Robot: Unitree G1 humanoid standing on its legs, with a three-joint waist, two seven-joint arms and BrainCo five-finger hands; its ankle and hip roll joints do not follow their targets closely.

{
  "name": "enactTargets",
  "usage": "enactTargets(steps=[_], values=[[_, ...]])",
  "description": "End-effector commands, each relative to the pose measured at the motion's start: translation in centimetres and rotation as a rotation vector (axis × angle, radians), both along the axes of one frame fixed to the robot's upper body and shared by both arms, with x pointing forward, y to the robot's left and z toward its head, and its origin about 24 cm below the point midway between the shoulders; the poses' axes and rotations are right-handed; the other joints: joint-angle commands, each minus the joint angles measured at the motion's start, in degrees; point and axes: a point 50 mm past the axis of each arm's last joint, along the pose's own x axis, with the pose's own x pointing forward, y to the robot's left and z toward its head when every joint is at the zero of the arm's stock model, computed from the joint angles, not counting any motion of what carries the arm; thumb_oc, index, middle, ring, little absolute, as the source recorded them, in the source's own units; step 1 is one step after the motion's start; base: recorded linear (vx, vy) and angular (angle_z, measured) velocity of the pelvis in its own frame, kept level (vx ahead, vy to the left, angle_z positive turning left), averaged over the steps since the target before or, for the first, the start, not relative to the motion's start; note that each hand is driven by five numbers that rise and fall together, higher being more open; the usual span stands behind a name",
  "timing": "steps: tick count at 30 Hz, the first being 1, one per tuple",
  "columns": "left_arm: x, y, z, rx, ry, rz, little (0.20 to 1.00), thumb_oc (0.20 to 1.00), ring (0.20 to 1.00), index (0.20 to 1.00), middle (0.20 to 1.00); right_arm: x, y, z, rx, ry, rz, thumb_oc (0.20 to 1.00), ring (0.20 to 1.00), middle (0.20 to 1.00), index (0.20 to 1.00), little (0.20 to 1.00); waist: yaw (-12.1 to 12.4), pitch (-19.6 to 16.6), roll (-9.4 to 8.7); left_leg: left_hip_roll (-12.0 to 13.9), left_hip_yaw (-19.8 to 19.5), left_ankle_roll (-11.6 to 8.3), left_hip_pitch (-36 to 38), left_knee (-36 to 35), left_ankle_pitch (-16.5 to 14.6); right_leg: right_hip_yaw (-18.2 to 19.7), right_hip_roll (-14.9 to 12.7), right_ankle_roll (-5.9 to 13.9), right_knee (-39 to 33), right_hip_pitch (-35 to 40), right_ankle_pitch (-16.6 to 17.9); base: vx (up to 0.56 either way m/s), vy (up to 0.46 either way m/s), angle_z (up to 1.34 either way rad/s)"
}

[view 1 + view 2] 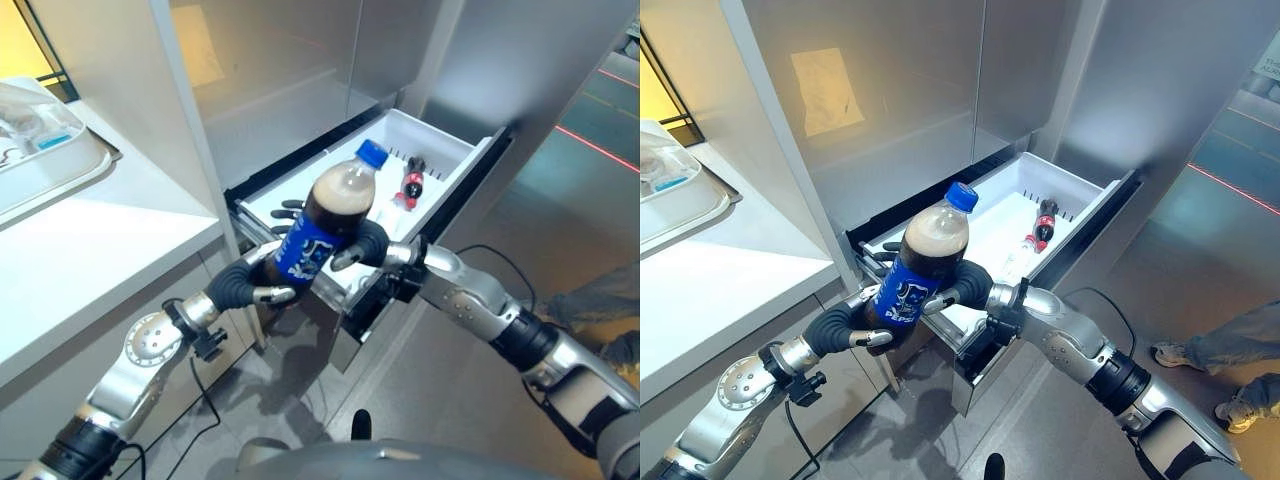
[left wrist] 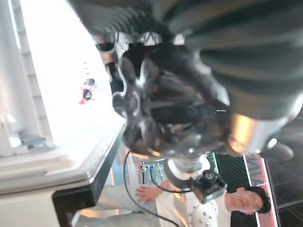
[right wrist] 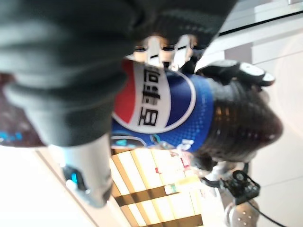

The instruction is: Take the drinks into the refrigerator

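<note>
1. Here, a white surface (image 1: 730, 280) runs along the robot's left, carrying a clear plastic tray (image 1: 675, 205); steel refrigerator doors (image 1: 890, 90) stand ahead over a grey floor (image 1: 1200, 230).
2. A person's legs and shoes (image 1: 1220, 380) show at the right.
3. The white refrigerator drawer (image 1: 455, 150) is pulled open; a small dark bottle with a red label (image 1: 412, 183) lies inside.
4. The cola bottle (image 1: 330, 225), blue-capped and tilted, is held above the drawer's front edge.
5. The left hand (image 1: 250, 282) fingers curl round its lower part; the right hand (image 1: 365, 245) fingers are spread open at its blue label.
</note>
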Motion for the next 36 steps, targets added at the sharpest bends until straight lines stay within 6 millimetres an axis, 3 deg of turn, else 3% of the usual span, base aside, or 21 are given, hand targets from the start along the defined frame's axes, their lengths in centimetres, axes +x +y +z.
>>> enactTargets(steps=[1, 9, 22, 23, 24, 36], values=[[1.7, -1.4, 3.3, -0.091, -0.195, -0.012, 0.2, 0.2, 0.2, 0.2, 0.2, -2.7, 4.0, 8.2, 0.307, -0.24, 0.262, 1.0, 1.0, 1.0, 1.0, 1.0, 0.55, -0.74, 1.11, -3.13, -4.59, 5.49, -1.26, 0.13, -3.52, -3.11, -1.71, 3.37, 7.42, 2.72, -8.15, 0.0, 0.0, 0.0], [1.6, -1.2, 3.0, -0.114, -0.183, 0.012, 0.2, 0.2, 0.2, 0.2, 0.2, -2.5, 3.5, 10.7, 0.393, -0.321, 0.236, 1.0, 1.0, 1.0, 1.0, 1.0, 0.84, -1.04, 1.23, -3.11, -3.81, 5.58, -0.95, 0.14, -3.71, -2.78, -1.63, 3.49, 7.17, 2.75, -7.94, 0.0, 0.003, -0.03], [1.7, -1.0, 2.7, -0.113, -0.174, 0.025, 0.2, 0.2, 0.2, 0.2, 0.2, -2.1, 3.1, 12.0, 0.465, -0.334, 0.202, 1.0, 1.0, 1.0, 1.0, 1.0, 1.12, -1.24, 1.22, -2.98, -2.89, 5.58, -0.72, 0.21, -4.0, -2.49, -1.63, 3.67, 6.74, 2.91, -7.68, 0.0, 0.0, 0.0], [1.7, -1.0, 2.6, -0.113, -0.171, 0.03, 0.2, 0.2, 0.2, 0.2, 0.2, -2.3, 3.1, 12.3, 0.482, -0.342, 0.202, 0.514, 0.514, 0.514, 0.514, 0.514, 1.19, -1.24, 1.28, -2.99, -2.83, 5.6, -0.75, 0.25, -4.05, -2.47, -1.58, 3.65, 6.71, 2.88, -7.74, 0.02, 0.008, -0.05], [1.7, -1.0, 2.5, -0.114, -0.17, 0.032, 0.2, 0.2, 0.2, 0.2, 0.2, -2.0, 3.0, 12.2, 0.495, -0.33, 0.181, 0.2, 0.2, 0.2, 0.2, 0.2, 1.17, -1.23, 1.32, -3.03, -2.85, 5.61, -0.71, 0.27, -4.06, -2.41, -1.57, 3.64, 6.72, 2.87, -7.72, 0.02, 0.009, -0.06], [1.7, -0.9, 2.5, -0.1, -0.164, 0.028, 0.2, 0.2, 0.2, 0.2, 0.2, -2.0, 3.4, 12.0, 0.5, -0.311, 0.179, 0.2, 0.2, 0.2, 0.2, 0.2, 1.32, -1.14, 1.46, -3.07, -2.59, 5.67, -0.83, 0.32, -4.24, -2.12, -1.51, 3.67, 6.53, 2.76, -7.72, 0.01, 0.003, -0.02]])
